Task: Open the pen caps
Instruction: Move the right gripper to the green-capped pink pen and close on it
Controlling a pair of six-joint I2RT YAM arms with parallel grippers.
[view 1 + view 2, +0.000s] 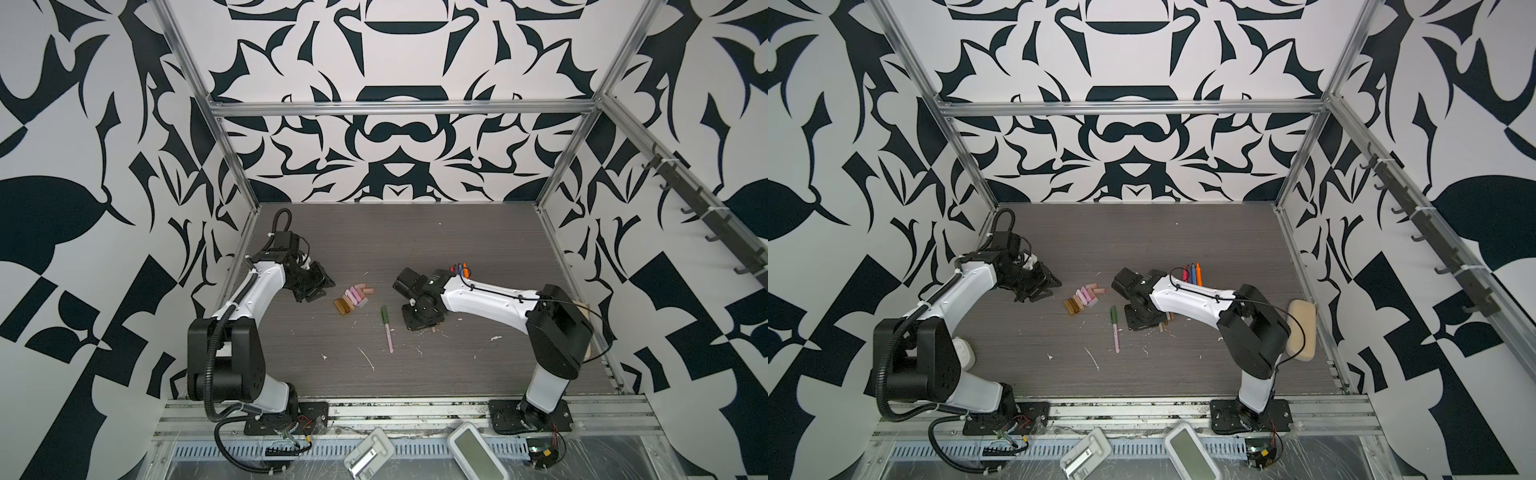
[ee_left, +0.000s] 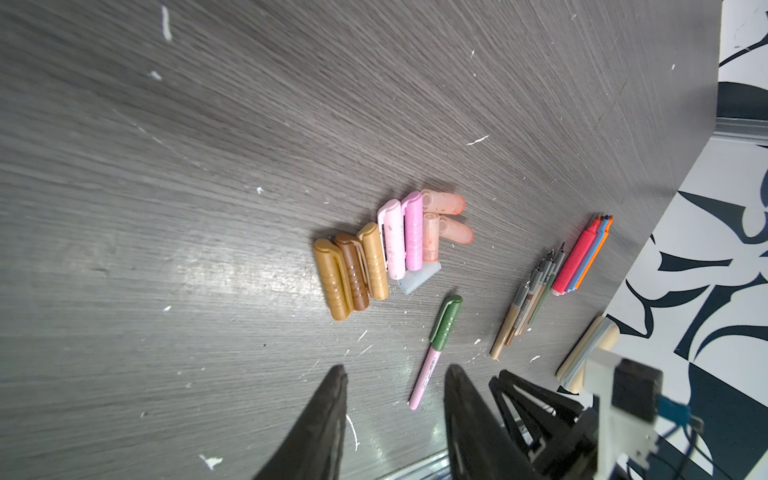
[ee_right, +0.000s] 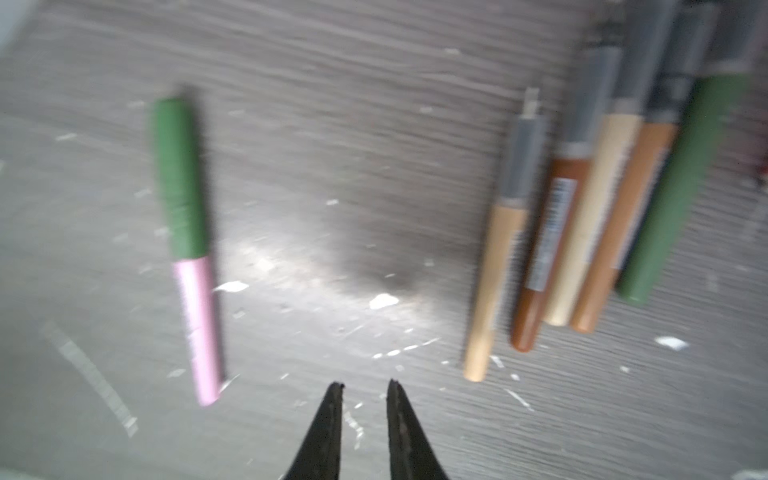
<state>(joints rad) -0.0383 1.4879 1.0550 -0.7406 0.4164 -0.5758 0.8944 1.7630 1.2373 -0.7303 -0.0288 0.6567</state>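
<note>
right wrist view, right gripper (image 3: 364, 385) narrowly parted, empty, green-capped pen (image 3: 189, 249) nearby

White arm shells (image 1: 482, 297); black joints (image 1: 226, 357); black left gripper (image 2: 397, 368).

Beige sponge (image 1: 1304, 328) on grey table (image 1: 1183, 241)

Loose caps (image 2: 411, 232) cluster beside one green-capped pink pen (image 2: 432, 358) (lying flat).
</note>
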